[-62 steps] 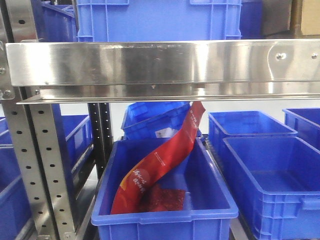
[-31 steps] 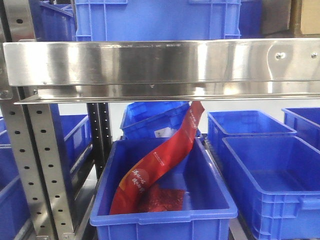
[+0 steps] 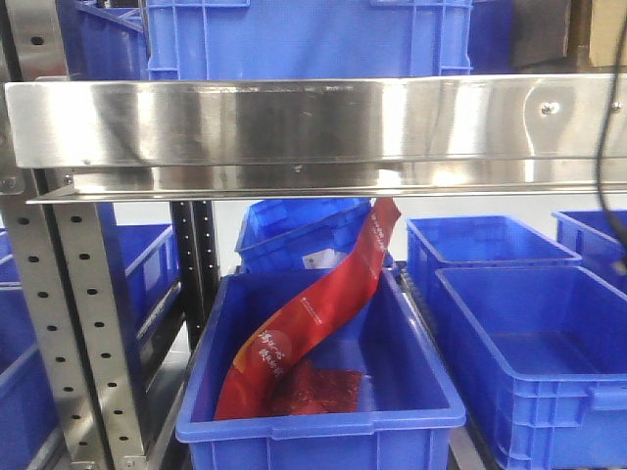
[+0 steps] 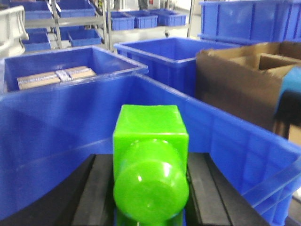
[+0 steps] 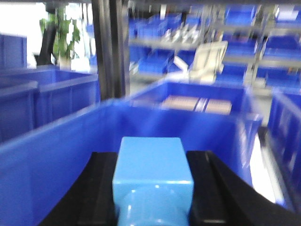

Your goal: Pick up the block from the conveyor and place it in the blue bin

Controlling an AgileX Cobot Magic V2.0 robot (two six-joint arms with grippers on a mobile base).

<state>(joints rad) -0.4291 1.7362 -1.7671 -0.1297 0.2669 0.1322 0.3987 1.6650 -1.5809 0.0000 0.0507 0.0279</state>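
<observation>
Left gripper (image 4: 150,190): black fingers (image 4: 96,193) clamped on the green block, one at 9 o'clock and one at 3 o'clock of it.
Green block (image 4: 150,155): glossy plastic. Its rounded dome end faces the camera and its square-edged body points to 12 o'clock, so the long axis runs away from the wrist.
Left-wrist bin (image 4: 56,136): smooth blue plastic. Its inner wall stands just behind the green block.
Box (image 4: 235,89): brown cardboard with open flaps, at 2 o'clock, beyond the bin rim.
Far bin (image 4: 51,77): at 10 o'clock, holding flat tan packs.
Right gripper (image 5: 153,188): black fingers (image 5: 101,188) clamped on the blue block from both sides.
Blue block (image 5: 153,165): pale blue and matte, with a square body pointing to 12 o'clock. The picture is blurred.
Right-wrist bin (image 5: 56,155): blue wall just behind the blue block.
Front bin (image 3: 323,423): blue and rectangular, at 6 o'clock in the front view.
Pouch (image 3: 313,313): long, glossy red film, leaning from the bin floor at 7 o'clock up to 1 o'clock.
Rail (image 3: 313,122): brushed steel, horizontal, above the front bin.
Upright (image 3: 88,323): perforated steel, at 8 o'clock.
</observation>
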